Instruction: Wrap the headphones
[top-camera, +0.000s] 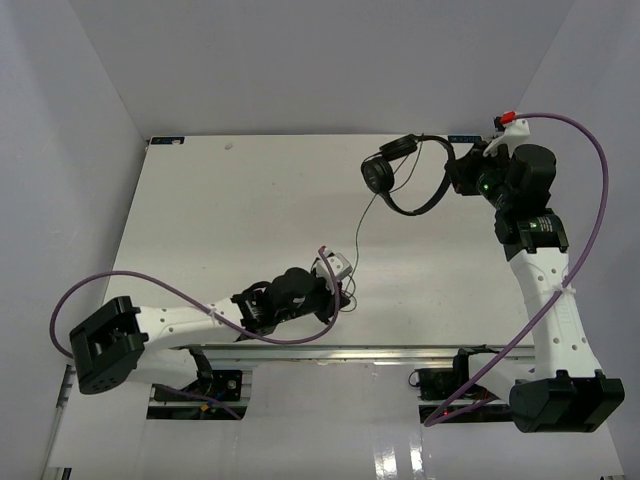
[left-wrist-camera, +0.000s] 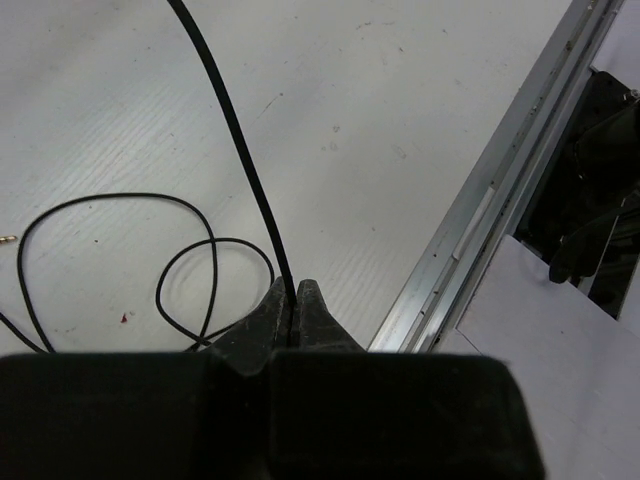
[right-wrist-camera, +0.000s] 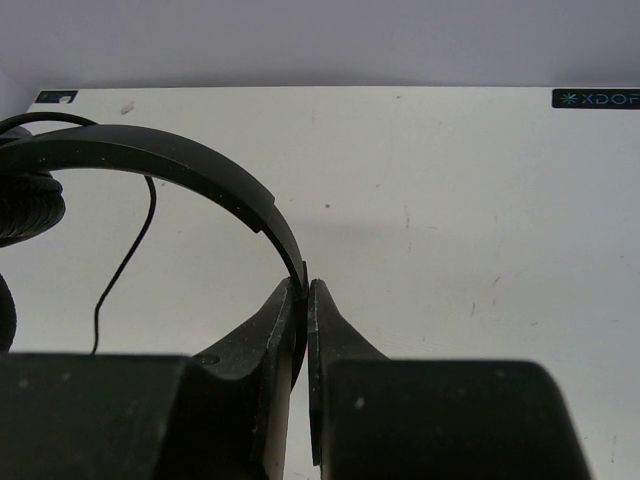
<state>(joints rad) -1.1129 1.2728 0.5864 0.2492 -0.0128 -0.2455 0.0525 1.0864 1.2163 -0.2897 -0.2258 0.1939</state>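
The black headphones (top-camera: 405, 175) hang at the back right of the table, held up by the headband. My right gripper (top-camera: 459, 170) is shut on the headband (right-wrist-camera: 190, 170); one padded ear cup (right-wrist-camera: 25, 205) shows at the left edge of the right wrist view. The thin black cord (top-camera: 362, 225) runs from the ear cups down to my left gripper (top-camera: 338, 282) near the table's front edge. My left gripper (left-wrist-camera: 294, 290) is shut on the cord (left-wrist-camera: 235, 140). Loose cord loops (left-wrist-camera: 170, 260) lie on the table beside it.
The metal rail (left-wrist-camera: 500, 190) of the table's front edge runs near my left gripper. Purple arm cables (top-camera: 590, 170) arc beside each arm. White walls enclose the table (top-camera: 230, 210) at the back and sides.
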